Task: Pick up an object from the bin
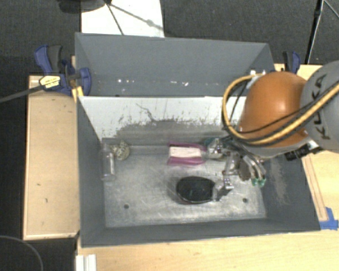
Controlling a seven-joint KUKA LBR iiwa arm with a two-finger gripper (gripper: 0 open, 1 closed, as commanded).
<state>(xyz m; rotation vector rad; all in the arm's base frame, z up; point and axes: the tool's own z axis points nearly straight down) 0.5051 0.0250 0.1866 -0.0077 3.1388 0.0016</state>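
As the arm (330, 103) reaches into the grey bin (158, 72) from the right, you see its gripper (225, 189) low at the right edge of a black oval disc (193, 189) lying front-centre on the floor. Whether the gripper is released or clenched cannot be told. A pink packet (185, 154) lies just behind the disc, and a small clear tube (108, 164) is well apart at left. Centre over the disc and straddle its narrow width before closing.
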